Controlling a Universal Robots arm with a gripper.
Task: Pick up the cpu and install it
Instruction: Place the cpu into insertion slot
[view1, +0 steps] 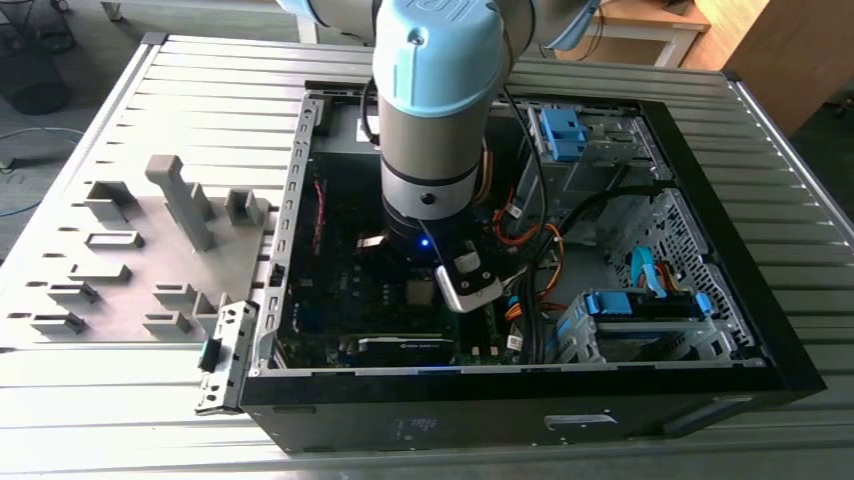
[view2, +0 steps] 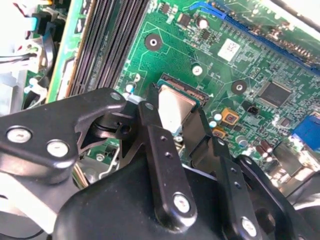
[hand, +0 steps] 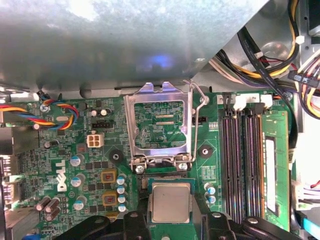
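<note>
The cpu (hand: 171, 201) is a small silvery square chip lying flat over the green socket area of the motherboard (hand: 100, 150); in the second wrist view the cpu (view2: 175, 111) shows between two black fingers (view2: 155, 145). My gripper (hand: 171, 216) reaches down inside the computer case (view1: 747, 330) and is shut on the chip, one finger against each side. My gripper (view2: 175, 107) hangs low over the board. The hollow metal socket frame (hand: 159, 127) stands flipped open beside the chip, with its wire lever (hand: 196, 120) raised. In the exterior view my gripper (view1: 416, 285) sits under the arm's wrist.
Memory slots (hand: 245, 155) run alongside the socket. A graphics card (view1: 400, 350) lies at the case's near edge. Orange and black cables (view1: 534, 250) and blue drive cages (view1: 641, 310) crowd the exterior view's right. A grey fixture tray (view1: 134, 260) sits outside the case on the left.
</note>
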